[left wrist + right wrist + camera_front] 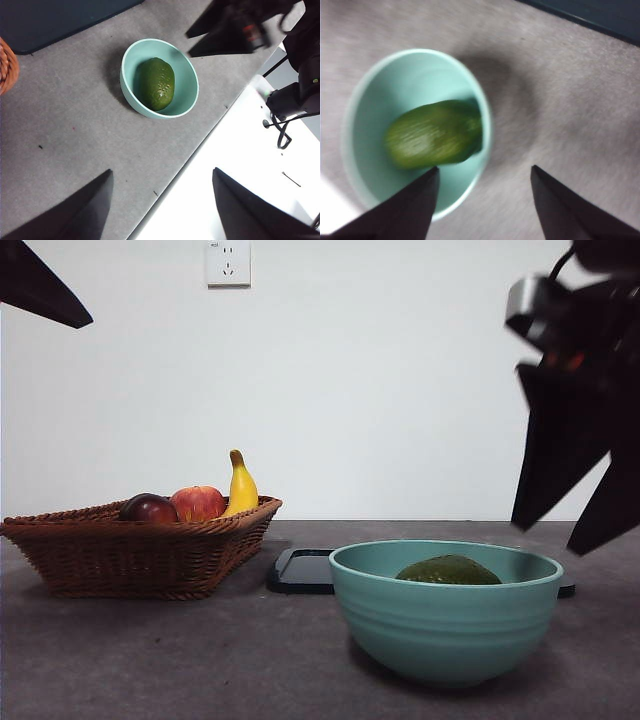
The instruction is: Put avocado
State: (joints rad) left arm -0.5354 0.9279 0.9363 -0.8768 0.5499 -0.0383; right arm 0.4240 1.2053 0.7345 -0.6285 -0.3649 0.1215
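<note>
On the grey tabletop (pixel 120 660), my right pincer (pixel 482 200) hangs spread wide and empty above the teal bowl (pixel 445 625); the avocado (pixel 448 571) lies below it on its side inside that bowl. My left pincer (pixel 162 207), farther off, waits open. The wicker basket (pixel 140 550) holds apple, banana and a maroon fruit.

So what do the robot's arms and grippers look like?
Both grippers, the left gripper and the right gripper, have two flat, black, pointed jaws. The right arm is dark, with a grey block, a small orange-red marking and a black cable.
</note>
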